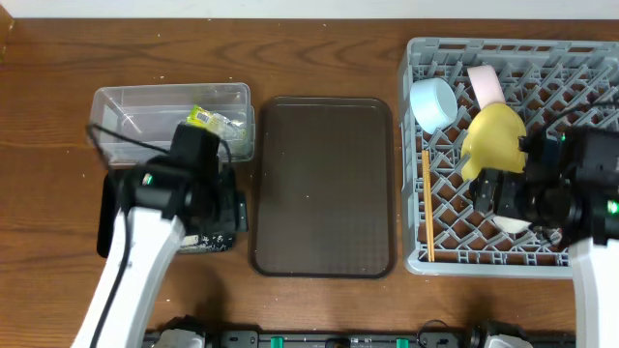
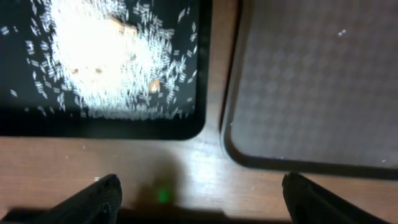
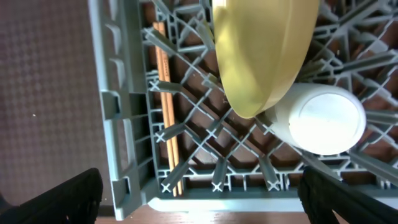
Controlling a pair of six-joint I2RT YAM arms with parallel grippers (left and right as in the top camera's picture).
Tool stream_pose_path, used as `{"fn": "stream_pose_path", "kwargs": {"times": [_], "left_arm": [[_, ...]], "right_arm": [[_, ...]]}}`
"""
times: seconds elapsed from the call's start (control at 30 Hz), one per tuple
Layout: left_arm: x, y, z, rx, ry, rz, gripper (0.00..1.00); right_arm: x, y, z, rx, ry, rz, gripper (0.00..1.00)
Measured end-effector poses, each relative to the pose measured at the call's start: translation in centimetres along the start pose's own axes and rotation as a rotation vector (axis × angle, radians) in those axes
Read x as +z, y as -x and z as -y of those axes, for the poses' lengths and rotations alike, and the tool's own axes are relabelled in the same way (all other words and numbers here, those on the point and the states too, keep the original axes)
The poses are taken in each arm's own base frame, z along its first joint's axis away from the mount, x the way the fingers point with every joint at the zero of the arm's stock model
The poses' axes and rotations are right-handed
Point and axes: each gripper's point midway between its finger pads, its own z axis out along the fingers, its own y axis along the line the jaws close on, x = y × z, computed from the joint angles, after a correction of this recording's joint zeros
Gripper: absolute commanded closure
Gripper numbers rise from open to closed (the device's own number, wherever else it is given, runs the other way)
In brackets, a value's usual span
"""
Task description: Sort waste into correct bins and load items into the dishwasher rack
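Black fingertips (image 2: 93, 199) frame the bottom edge of each wrist view, and only their ends show. The left gripper (image 2: 199, 208) stands wide open with nothing between its fingers. It hovers over bare table (image 2: 186, 165) beside the near corner of the black tray (image 2: 180, 124). Rice (image 2: 99, 56) lies scattered in that tray, the heap glared out to white, with a few tan scraps in it too blurred to name. From above, the left arm (image 1: 145, 222) covers most of this tray. The brown tray (image 2: 311, 81) lies just right of it, in full view.

The right gripper (image 3: 199, 205) is likewise spread wide and empty, above the middle of the rack (image 3: 118, 124). Chopsticks (image 3: 166, 118) lie flat along the rack's left side, partly under pegs (image 3: 155, 37). The plate (image 3: 261, 56) leans on edge among the pegs, its top cut off. The cup (image 3: 323, 121) sits bottom up just beside it, seemingly touching, its inside hidden. Farther back, the blue bowl (image 1: 432, 101) and a pale bowl (image 1: 486, 85) stand on edge. In the far tub (image 1: 126, 101) lies the wrapper (image 1: 203, 118), partly hidden by the left arm.
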Motion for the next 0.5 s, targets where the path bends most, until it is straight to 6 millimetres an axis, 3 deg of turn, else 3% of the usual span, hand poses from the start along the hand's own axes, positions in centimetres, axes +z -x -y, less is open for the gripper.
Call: {"fn": "stream_pose_path", "kwargs": {"times": [0.17, 0.2, 0.3, 0.5], "left_arm": [[-2.5, -0.2, 0.0, 0.007, -0.079, 0.259, 0.14], [-2.9, -0.2, 0.0, 0.004, -0.1, 0.329, 0.08], [-3.8, -1.7, -0.5, -0.004, -0.141, 0.465, 0.07], [-4.7, -3.1, -0.9, -0.008, -0.184, 0.593, 0.07]], "right_arm": [[-1.1, -0.1, -1.5, -0.101, 0.046, 0.209, 0.01], [-1.4, -0.4, -1.8, -0.117, 0.055, 0.251, 0.01], [-2.3, -1.4, -2.1, -0.141, 0.071, 0.35, 0.01], [-3.1, -3.1, -2.1, -0.132, 0.079, 0.405, 0.01]]}}
